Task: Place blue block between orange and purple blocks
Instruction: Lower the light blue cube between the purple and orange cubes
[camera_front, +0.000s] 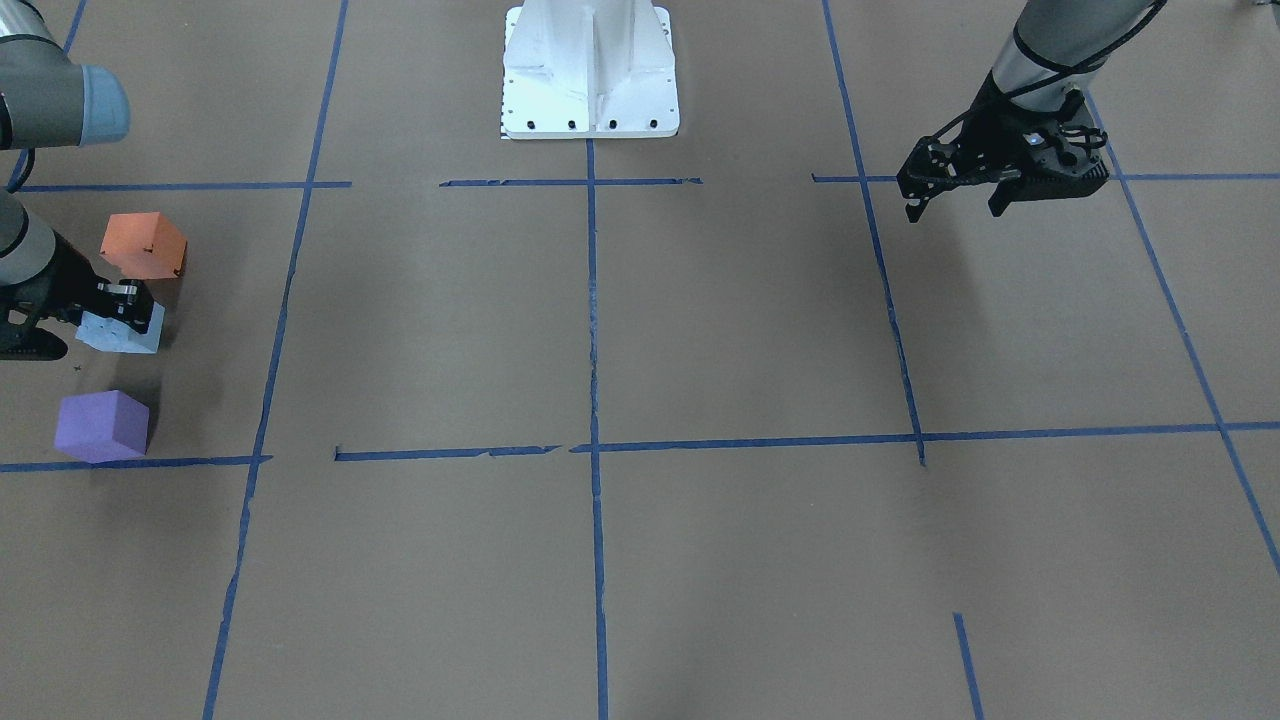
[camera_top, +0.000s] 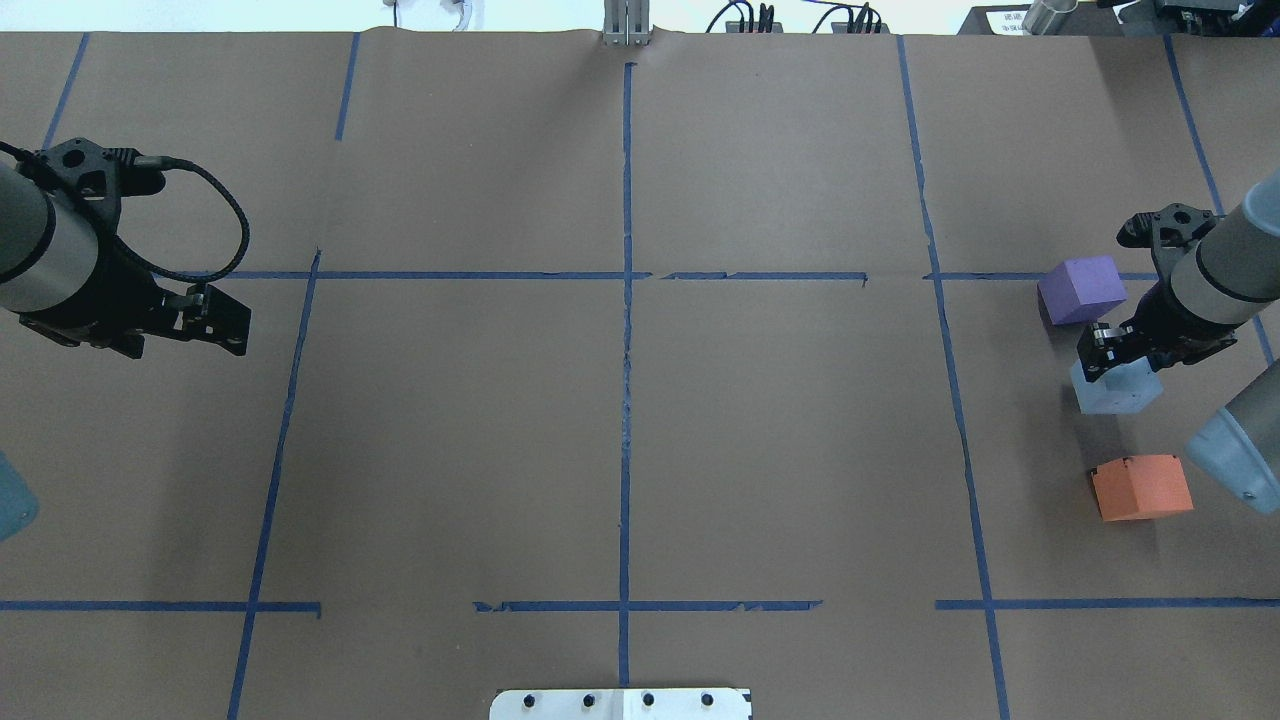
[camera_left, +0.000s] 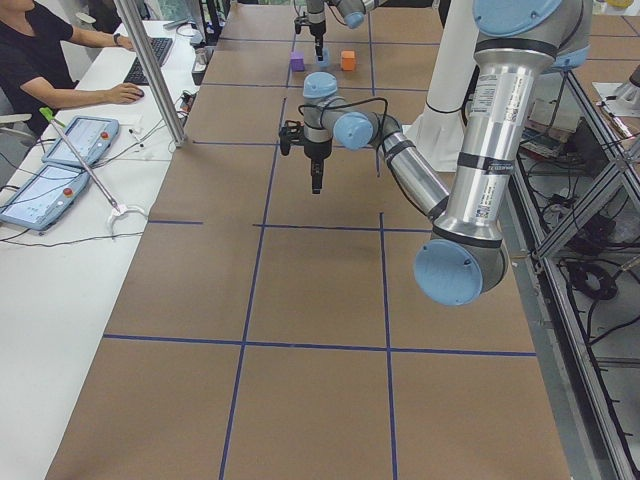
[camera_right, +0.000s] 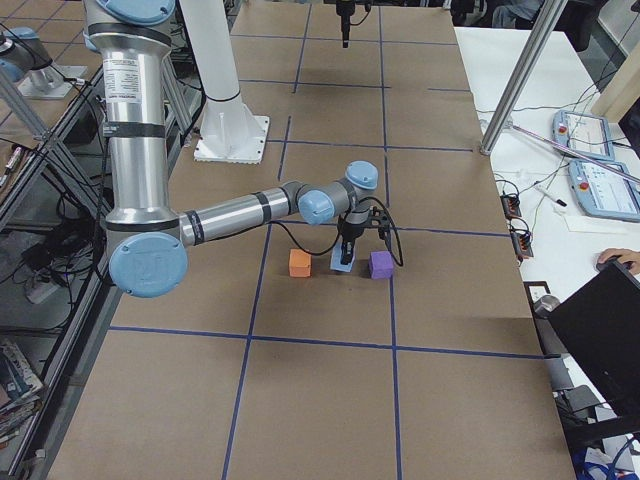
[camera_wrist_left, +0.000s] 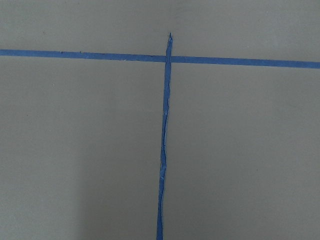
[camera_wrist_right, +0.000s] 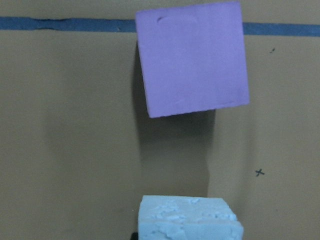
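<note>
The light blue block (camera_front: 125, 332) sits between the orange block (camera_front: 143, 245) and the purple block (camera_front: 102, 426), at the table's end on my right side. My right gripper (camera_front: 120, 305) points down and is shut on the blue block's top. In the overhead view the blue block (camera_top: 1115, 388) lies between purple (camera_top: 1081, 289) and orange (camera_top: 1140, 487), under the right gripper (camera_top: 1105, 352). The right wrist view shows the blue block (camera_wrist_right: 189, 219) close below and the purple block (camera_wrist_right: 192, 62) ahead. My left gripper (camera_front: 955, 205) is open and empty, above the table on the other side.
Blue tape lines (camera_top: 625, 330) divide the brown paper table into squares. The white robot base (camera_front: 590, 70) stands at mid-table edge. A desk with tablets (camera_left: 60, 160) and an operator runs along the far side, with a laptop (camera_right: 600, 330) there too.
</note>
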